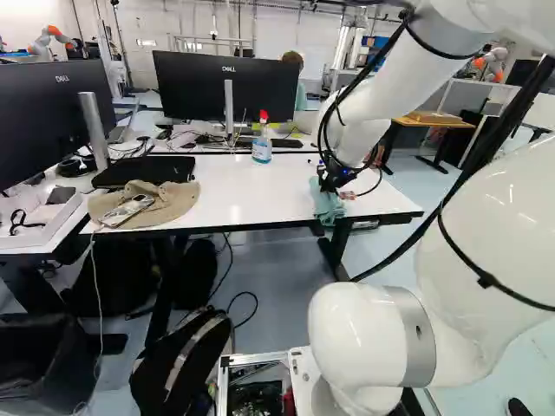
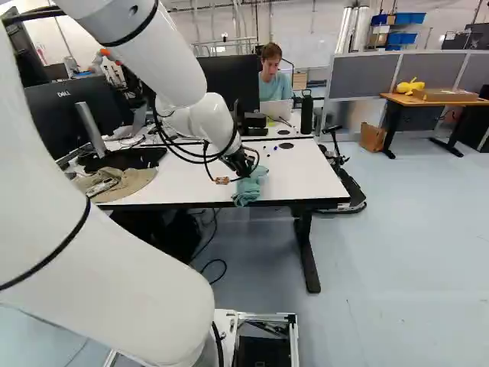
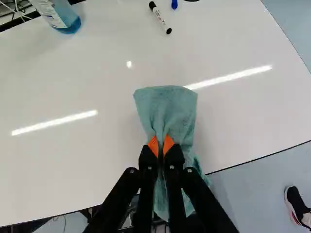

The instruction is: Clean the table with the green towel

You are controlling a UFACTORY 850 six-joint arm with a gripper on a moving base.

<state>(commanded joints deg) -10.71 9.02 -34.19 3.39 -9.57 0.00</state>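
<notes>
At the white table (image 1: 260, 195), my gripper (image 1: 332, 182) is low over the front part, holding the green towel (image 1: 326, 204). In the right base view the gripper (image 2: 246, 162) is partly hidden by cables, and the towel (image 2: 249, 189) hangs down over the front edge. The wrist view shows the gripper (image 3: 161, 146) shut on the towel (image 3: 167, 109), its orange pads pinching a fold. Part of the cloth spreads ahead of the fingers on the tabletop; the rest runs back beneath them past the edge.
A spray bottle (image 1: 262, 139) stands toward the table's back, with a black-capped marker (image 3: 160, 17) lying nearby. A beige cap (image 1: 143, 204), a black case (image 1: 146, 172) and monitors (image 1: 227, 87) are on the far side from the towel. A person sits behind the table.
</notes>
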